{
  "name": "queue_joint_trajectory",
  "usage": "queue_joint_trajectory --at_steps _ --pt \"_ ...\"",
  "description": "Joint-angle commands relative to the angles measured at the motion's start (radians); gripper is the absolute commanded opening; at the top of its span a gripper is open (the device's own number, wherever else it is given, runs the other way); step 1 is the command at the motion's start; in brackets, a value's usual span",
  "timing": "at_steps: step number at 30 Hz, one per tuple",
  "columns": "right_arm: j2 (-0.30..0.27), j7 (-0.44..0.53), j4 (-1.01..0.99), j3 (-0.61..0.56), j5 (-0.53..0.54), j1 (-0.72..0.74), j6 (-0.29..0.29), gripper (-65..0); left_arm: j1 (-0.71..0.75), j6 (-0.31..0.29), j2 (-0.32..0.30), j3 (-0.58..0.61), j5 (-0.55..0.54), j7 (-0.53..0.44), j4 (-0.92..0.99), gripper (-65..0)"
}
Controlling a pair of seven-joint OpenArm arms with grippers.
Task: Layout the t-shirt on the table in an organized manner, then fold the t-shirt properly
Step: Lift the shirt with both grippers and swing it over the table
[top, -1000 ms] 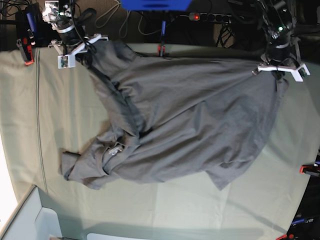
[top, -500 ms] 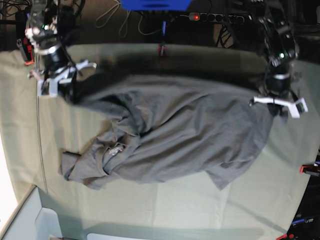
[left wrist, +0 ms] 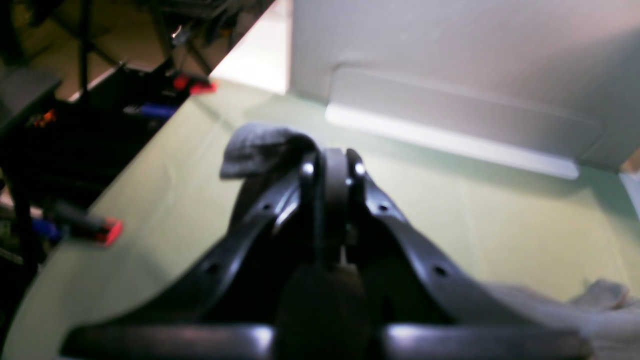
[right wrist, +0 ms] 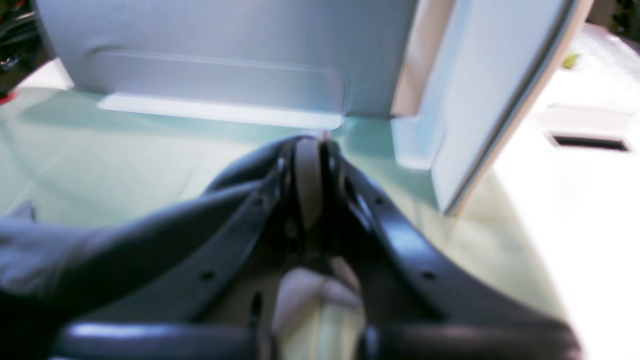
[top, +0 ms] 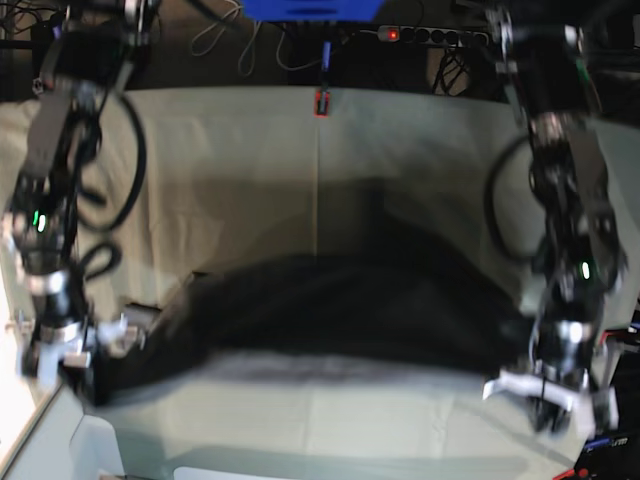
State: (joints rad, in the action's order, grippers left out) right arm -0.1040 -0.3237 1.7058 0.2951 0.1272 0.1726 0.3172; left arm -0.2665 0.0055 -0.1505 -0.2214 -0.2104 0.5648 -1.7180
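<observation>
**Stretching the t-shirt between two closed claws**

Looking along our left claw [left wrist: 327, 167] from its wrist camera, we see the jaws pinched tight on a grey fold of the t-shirt [left wrist: 260, 147], which pokes out at about 10 o'clock from the tips. More grey cloth lies at 4 o'clock in that view. Our right claw [right wrist: 310, 150] is likewise clamped shut, with dark shirt fabric running from its tips off toward 8 o'clock.

From the base camera, the left claw [top: 548, 400] sits low at 5 o'clock and the right claw [top: 62, 345] low at 8 o'clock. Between them the t-shirt [top: 340, 300] spans as a dark, blurred band across the middle of the tabletop [top: 240, 170]; we cannot tell whether it touches the pale green cloth along its length. Beyond the shirt, the green cover runs bare up to 12 o'clock, where a red clamp [top: 321, 102] grips the far edge. A white bin [top: 60, 440] stands at 7 o'clock.
</observation>
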Motion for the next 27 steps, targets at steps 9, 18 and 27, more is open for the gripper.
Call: queue_joint_trajectory --at_steps 9,18,27 --pt "-0.058 -0.084 -0.122 0.003 0.005 0.413 0.003 -65.0 -0.408 -0.006 0.005 0.098 0.041 0.033 0.105 -64.9" --pt "-0.086 -0.076 -0.237 -0.001 -0.033 0.718 0.003 -65.0 -0.635 -0.006 0.005 0.162 0.047 0.024 0.223 -64.9" --pt "-0.089 -0.076 -0.284 0.005 -0.034 0.881 0.001 -65.0 -0.673 -0.006 -0.005 0.159 0.047 0.024 0.257 -64.9"
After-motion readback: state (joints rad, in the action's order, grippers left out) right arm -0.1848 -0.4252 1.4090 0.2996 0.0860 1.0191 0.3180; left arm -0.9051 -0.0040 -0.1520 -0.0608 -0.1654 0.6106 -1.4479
